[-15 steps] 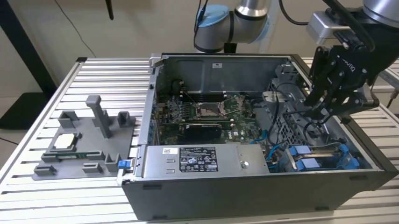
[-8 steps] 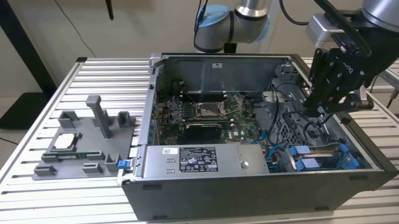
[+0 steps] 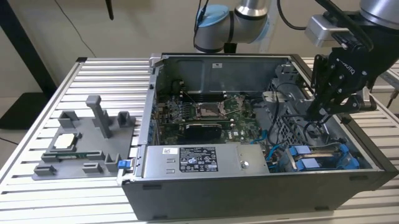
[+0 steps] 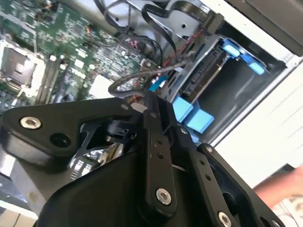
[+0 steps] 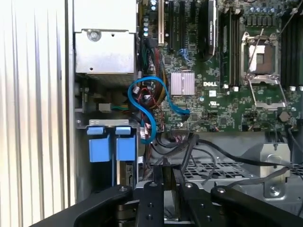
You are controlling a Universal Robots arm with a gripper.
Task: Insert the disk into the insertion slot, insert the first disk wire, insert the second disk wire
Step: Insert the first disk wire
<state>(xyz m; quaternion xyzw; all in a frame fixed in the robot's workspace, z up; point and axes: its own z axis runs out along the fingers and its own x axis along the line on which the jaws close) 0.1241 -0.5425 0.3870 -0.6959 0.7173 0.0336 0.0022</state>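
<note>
pincer (image 3: pixel 316 115) hangs inside the open pc case (image 3: pixel 206 196), over the grey drive cage at the exterior view's right, w/ its black fingers (image 5: pixel 155 189) drawn close together, i.e. clenched. grey braided wire (image 4: pixel 137 78) runs right up to the tips in the second wrist view; whether it's actually nipped there can't be told. disk (image 4: pixel 204 75) looks already seated in the insertion slot (image 3: pixel 324 156), seen edge-on, w/ blue tabs (image 5: pixel 96 144) at the mouth. key relation: in the exterior view the slot lies just below the pincer and a bit toward the case's near wall, close but apart. disk's long edge runs slantwise away from the tips, so its connector end is prob. the end nearest them. blue cable (image 5: pixel 147 101) loops over the motherboard (image 5: pixel 213 71) beside the cage. case sits on the slatted bench (image 3: pixel 106 70).
</note>
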